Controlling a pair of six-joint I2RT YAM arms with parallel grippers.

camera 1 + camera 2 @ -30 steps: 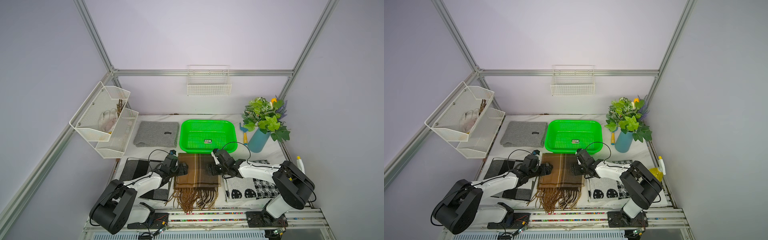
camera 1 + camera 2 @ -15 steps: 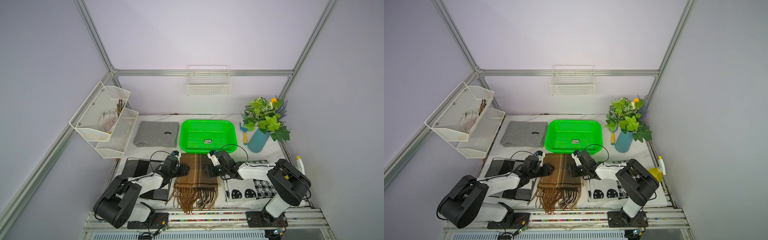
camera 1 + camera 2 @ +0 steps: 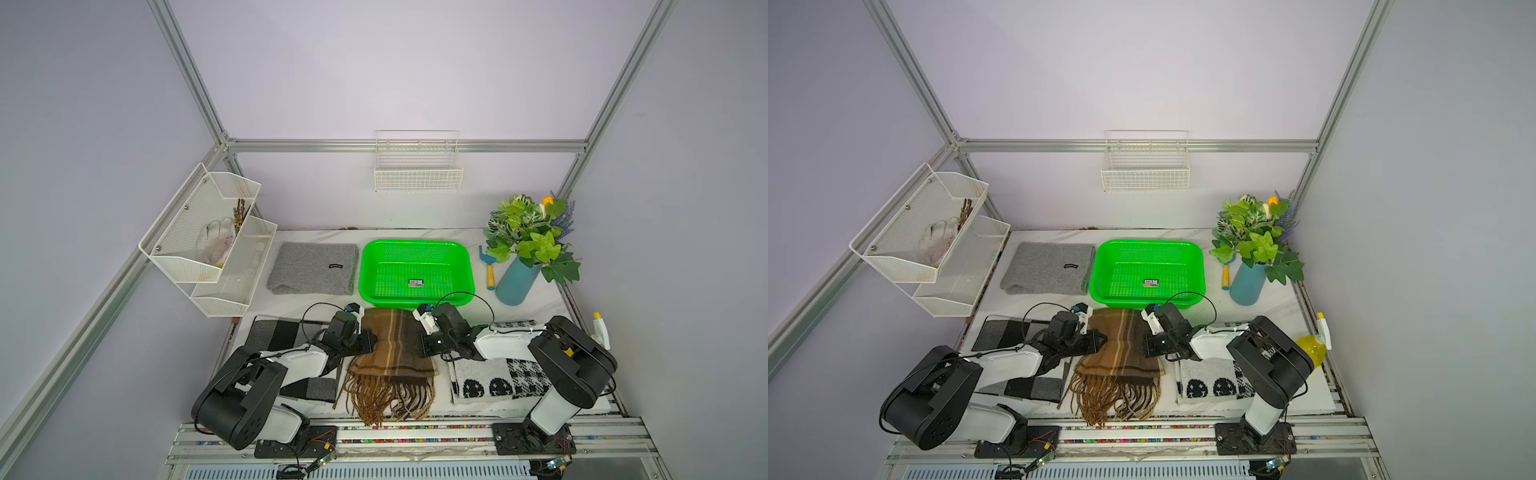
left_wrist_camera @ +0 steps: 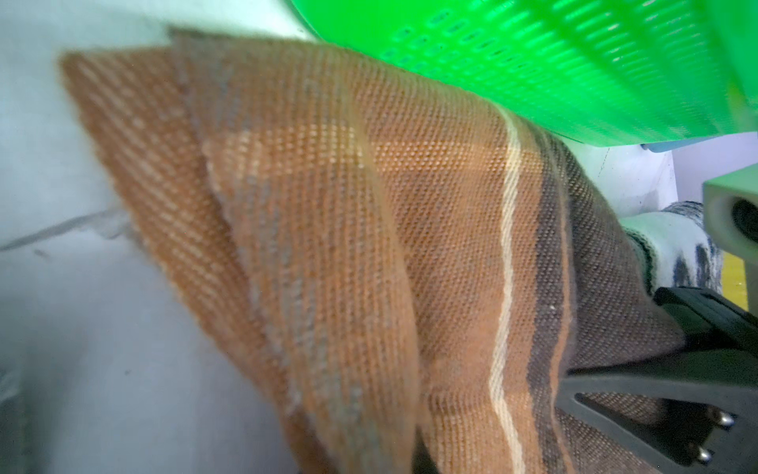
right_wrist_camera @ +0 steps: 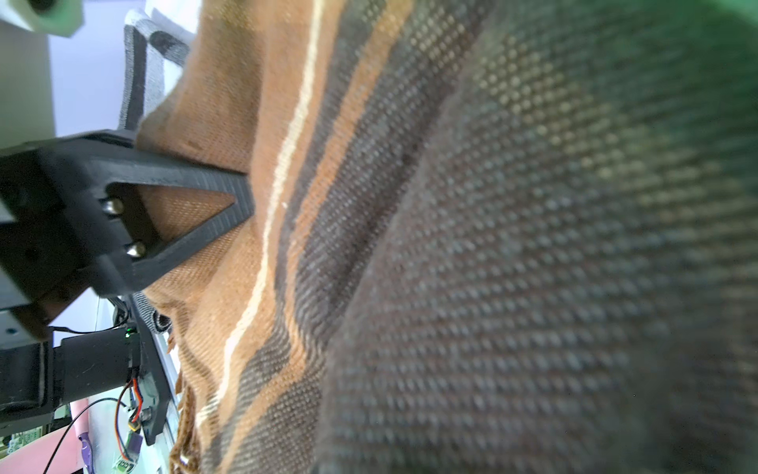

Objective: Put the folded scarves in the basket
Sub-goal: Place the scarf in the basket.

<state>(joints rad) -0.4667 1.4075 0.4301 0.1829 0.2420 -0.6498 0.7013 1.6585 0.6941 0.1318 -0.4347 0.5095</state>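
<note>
The folded scarf [image 3: 392, 349] [image 3: 1121, 349], brown plaid with a fringe toward the front, lies at the table's front centre, just in front of the bright green basket [image 3: 415, 243] [image 3: 1148, 242]. The basket holds only a small label. My left gripper [image 3: 370, 338] [image 3: 1100, 338] is shut on the scarf's left edge. My right gripper [image 3: 422, 345] [image 3: 1148, 345] is shut on its right edge. Bunched scarf cloth [image 4: 369, 246] [image 5: 492, 246] fills both wrist views and hides only part of each gripper's own jaws. The basket wall [image 4: 574, 61] shows close behind the cloth.
A grey folded cloth [image 3: 313, 268] lies left of the basket. A grey-black checked cloth [image 3: 274, 332] lies under the left arm, a black-white patterned one [image 3: 490, 374] under the right. A blue vase of plants [image 3: 515, 282], a trowel [image 3: 489, 270] and a spray bottle [image 3: 600, 328] stand at the right, a white mesh rack [image 3: 208, 241] at the left.
Both grippers have moved in onto the scarf's side edges and closed on them. The cloth is now bunched at each grip.
</note>
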